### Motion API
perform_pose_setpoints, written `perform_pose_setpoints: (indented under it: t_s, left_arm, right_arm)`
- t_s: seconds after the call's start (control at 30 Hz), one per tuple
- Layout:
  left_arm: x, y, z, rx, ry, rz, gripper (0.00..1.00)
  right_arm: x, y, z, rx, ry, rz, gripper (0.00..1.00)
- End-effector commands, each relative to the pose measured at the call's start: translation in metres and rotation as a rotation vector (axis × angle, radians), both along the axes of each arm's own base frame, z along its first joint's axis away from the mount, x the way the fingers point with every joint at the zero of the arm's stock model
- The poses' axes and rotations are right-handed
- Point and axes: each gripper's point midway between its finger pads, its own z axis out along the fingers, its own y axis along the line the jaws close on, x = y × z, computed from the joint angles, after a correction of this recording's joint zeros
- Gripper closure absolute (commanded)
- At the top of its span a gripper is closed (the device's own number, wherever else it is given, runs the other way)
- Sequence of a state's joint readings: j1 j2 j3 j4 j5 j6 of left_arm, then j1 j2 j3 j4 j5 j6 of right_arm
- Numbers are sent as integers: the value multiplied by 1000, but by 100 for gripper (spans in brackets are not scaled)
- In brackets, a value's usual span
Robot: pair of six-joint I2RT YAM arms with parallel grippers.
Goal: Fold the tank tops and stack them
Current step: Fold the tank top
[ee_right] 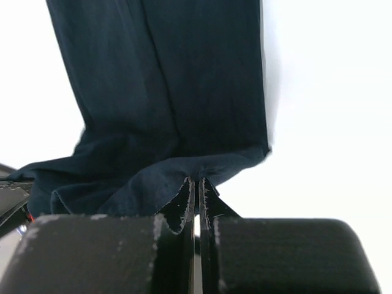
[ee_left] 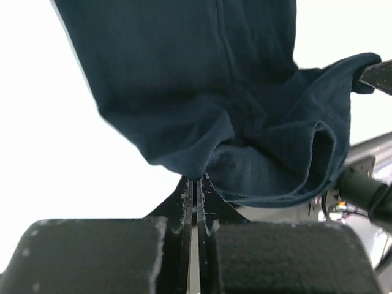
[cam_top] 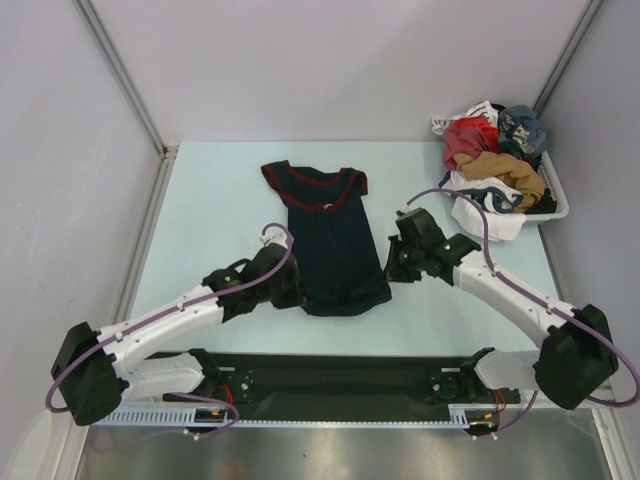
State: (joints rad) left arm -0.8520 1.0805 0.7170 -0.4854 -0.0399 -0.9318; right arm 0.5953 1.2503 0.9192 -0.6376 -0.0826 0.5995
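On the table [cam_top: 200, 220] one navy tank top [cam_top: 330, 240] lies flat, long axis near-far, neckline far, its near hem clamped by the left gripper [ee_left: 196, 181] and the right gripper [ee_right: 196, 181]; one clothes basket [cam_top: 556, 206] stands far right.

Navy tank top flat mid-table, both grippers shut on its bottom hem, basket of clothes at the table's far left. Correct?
Wrong on the basket: the top external view shows it at the far right of the table, not the left. The rest stands: navy tank top flat mid-table, left gripper and right gripper each shut on its bottom hem.
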Motion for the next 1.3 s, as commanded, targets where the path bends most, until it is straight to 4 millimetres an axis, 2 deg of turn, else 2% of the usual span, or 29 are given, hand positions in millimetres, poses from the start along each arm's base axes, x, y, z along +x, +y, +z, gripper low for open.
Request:
perform_pose_setpoints:
  t_s: [0.0, 0.03, 0.1, 0.17, 0.2, 0.23, 0.27, 0.3, 0.33, 0.37, 0.43, 0.5, 0.67, 0.9, 1.07, 1.27]
  left_arm:
    - [29, -1, 12, 28, -58, -42, 100]
    - [33, -3, 15, 21, -62, -60, 100]
    - [47, 3, 10, 41, -56, -46, 100]
    - [63, 8, 13, 39, -70, -21, 100]
    - [68, 10, 7, 53, -58, -19, 100]
    - [76, 10, 11, 61, -74, -19, 100]
    - [84, 15, 9, 74, -72, -3, 100]
    - [88, 17, 2, 97, -60, -9, 100]
    - [96, 16, 7, 93, -70, -6, 100]
    - [102, 20, 6, 100, -67, 8, 100]
    - [114, 22, 4, 121, -73, 16, 100]
    - [125, 27, 1, 142, -71, 30, 100]
    - [143, 37, -8, 172, -53, 57, 100]
    - [162, 42, -16, 200, -42, 69, 100]
    - [177, 44, -12, 201, -45, 76, 100]
    - [190, 48, 1, 194, -71, 95, 100]
  right_arm:
    - [41, 15, 28, 46, -114, 45, 100]
    - [50, 17, 22, 35, -102, 40, 100]
    - [69, 19, 29, 46, -122, 30, 100]
    - [86, 19, 20, 33, -103, 13, 100]
    - [93, 20, 21, 34, -107, 13, 100]
    - [103, 24, 28, 39, -127, 8, 100]
    - [110, 25, 17, 19, -103, 4, 100]
    - [117, 23, 16, 7, -106, -7, 100]
    - [127, 26, 21, 8, -122, -5, 100]
    - [132, 26, 13, -6, -104, -9, 100]
    - [146, 27, 15, -19, -121, -18, 100]
    - [155, 24, 5, -49, -105, -33, 100]
    - [175, 21, 3, -53, -107, -53, 100]
    - [190, 11, -4, -50, -99, -78, 100]
    - [199, 13, -7, -45, -94, -74, 100]
    - [212, 23, 5, -6, -119, -57, 100]
